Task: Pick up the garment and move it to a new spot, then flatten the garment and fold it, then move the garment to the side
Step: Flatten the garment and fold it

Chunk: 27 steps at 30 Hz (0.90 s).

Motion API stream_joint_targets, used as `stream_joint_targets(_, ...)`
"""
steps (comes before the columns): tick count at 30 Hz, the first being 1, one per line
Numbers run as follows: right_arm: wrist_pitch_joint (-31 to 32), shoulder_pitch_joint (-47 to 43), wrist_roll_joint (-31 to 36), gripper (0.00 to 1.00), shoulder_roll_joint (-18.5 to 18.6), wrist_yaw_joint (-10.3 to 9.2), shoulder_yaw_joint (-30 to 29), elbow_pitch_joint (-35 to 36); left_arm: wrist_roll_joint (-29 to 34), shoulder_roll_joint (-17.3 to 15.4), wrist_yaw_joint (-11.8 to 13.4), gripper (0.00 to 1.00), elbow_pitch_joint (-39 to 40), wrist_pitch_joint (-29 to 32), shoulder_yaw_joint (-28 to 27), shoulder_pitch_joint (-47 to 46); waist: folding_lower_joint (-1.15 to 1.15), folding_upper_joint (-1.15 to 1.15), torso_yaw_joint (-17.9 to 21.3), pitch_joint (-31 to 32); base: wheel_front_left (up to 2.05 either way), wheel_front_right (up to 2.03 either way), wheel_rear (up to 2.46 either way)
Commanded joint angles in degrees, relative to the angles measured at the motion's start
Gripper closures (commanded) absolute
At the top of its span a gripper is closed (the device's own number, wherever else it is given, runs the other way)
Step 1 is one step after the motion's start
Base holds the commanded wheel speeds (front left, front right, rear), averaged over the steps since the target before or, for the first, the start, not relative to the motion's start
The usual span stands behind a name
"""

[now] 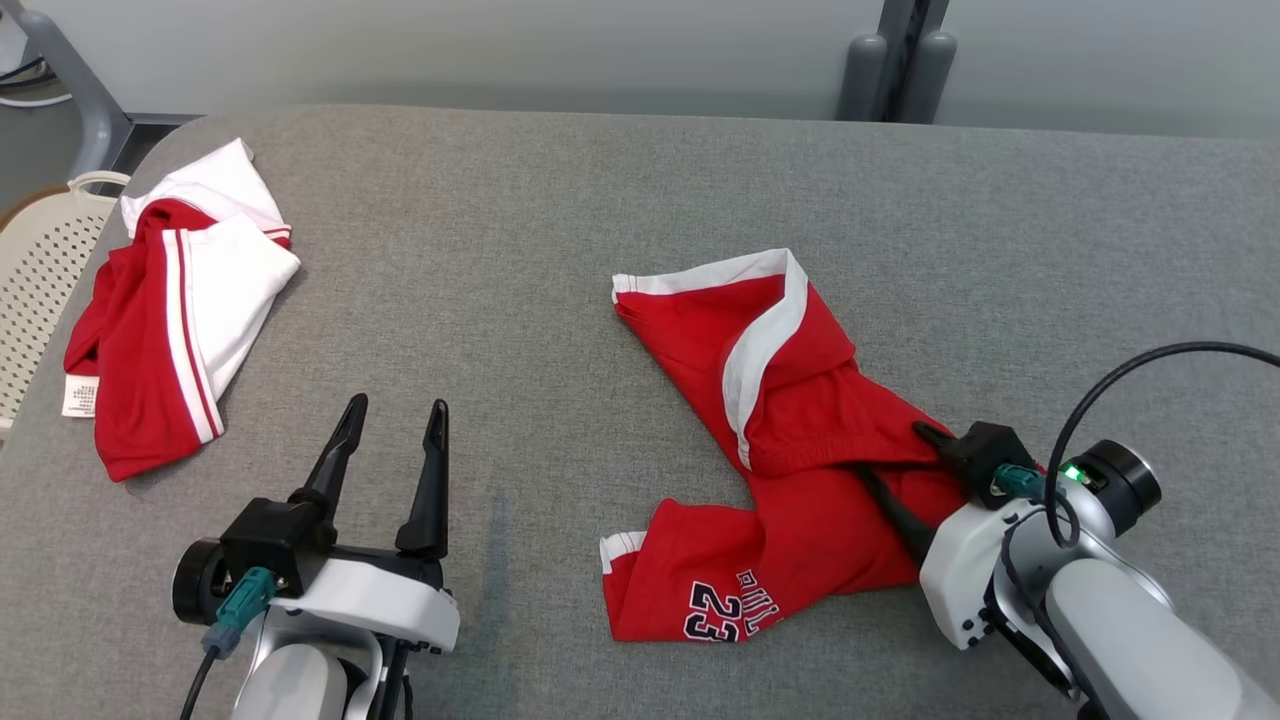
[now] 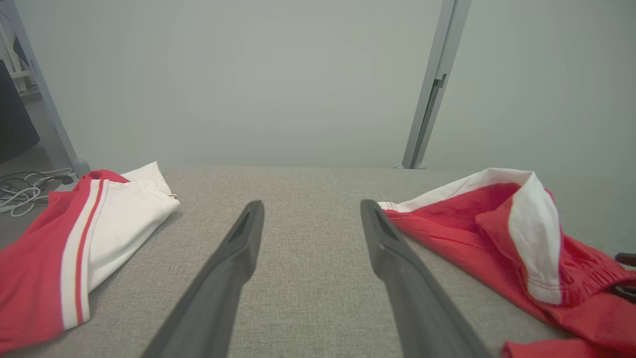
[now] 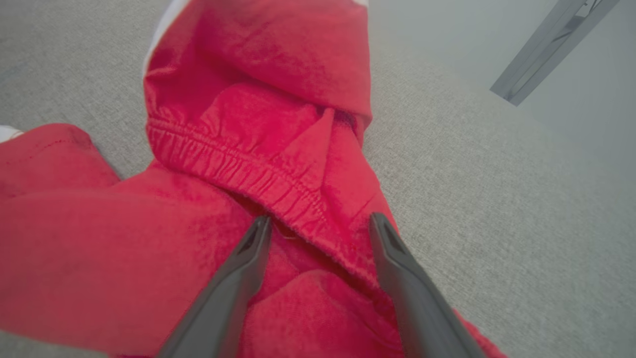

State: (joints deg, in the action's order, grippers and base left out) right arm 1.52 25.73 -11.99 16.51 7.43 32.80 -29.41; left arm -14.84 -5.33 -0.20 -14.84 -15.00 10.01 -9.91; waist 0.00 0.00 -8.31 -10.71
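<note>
Now right gripper (image 3: 318,226), jaws wide, over waistband (image 3: 223,159) of red garment (image 3: 278,59); left gripper (image 1: 395,408) likewise spread, well aside.

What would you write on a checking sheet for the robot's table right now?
Surface: grey fabric-covered table, bare between the clothes.
Job's things: red shorts with white trim and a 23, crumpled, right of centre.
Clutter: red-and-white garment, bunched at the left edge.
Grippers: left gripper open, over bare table; right gripper open at the shorts' elastic waistband.
Cables: black cable looping by the right gripper; white cables on the floor.
Surroundings: beige perforated basket beside the table; grey post against a pale wall.
</note>
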Motion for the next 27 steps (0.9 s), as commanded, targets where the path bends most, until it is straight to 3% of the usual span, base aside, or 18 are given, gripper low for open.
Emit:
stream_joint_targets(1,0.0,0.6,0.03,0.09,0.28,0.11,0.06,-0.35,0.34,-0.13,-0.23,0.0,-0.05,-0.26,-0.28,-1.13,0.0,0.0,-0.01,-0.05,0.0,0.0,0.0)
stream_joint_targets(2,-0.32,1.04,0.17,0.63,0.26,0.1,-0.29,-0.52,0.39,-0.06,-0.32,0.0,-0.09,-0.26,-0.39,-1.17,0.0,0.0,-0.02,-0.08,0.0,0.0,0.0)
stream_joint_targets(3,-0.48,1.22,0.08,0.98,0.09,0.1,-0.54,-0.77,0.55,0.03,-0.28,0.0,-0.13,-0.27,-0.47,-1.18,0.0,0.0,-0.04,-0.1,0.0,0.0,0.0)
stream_joint_targets(15,-7.82,1.07,-0.2,1.0,-2.6,0.11,-5.38,3.34,1.96,0.56,-0.96,0.0,-0.11,-0.26,-2.42,-0.47,0.0,0.0,2.01,0.44,0.0,0.0,0.0)
stream_joint_targets(21,-10.0,-2.7,-0.61,1.0,-3.47,0.1,-6.77,11.81,2.59,0.5,-1.17,0.0,-0.2,-0.26,-3.15,0.09,0.0,0.0,3.67,1.34,0.0,0.0,0.0)
stream_joint_targets(27,-7.68,-9.13,-0.15,1.0,-2.55,0.11,-8.83,22.05,2.86,0.3,-1.37,0.0,-0.21,-0.26,-3.8,0.28,0.0,0.0,5.44,1.45,0.0,0.0,0.0)
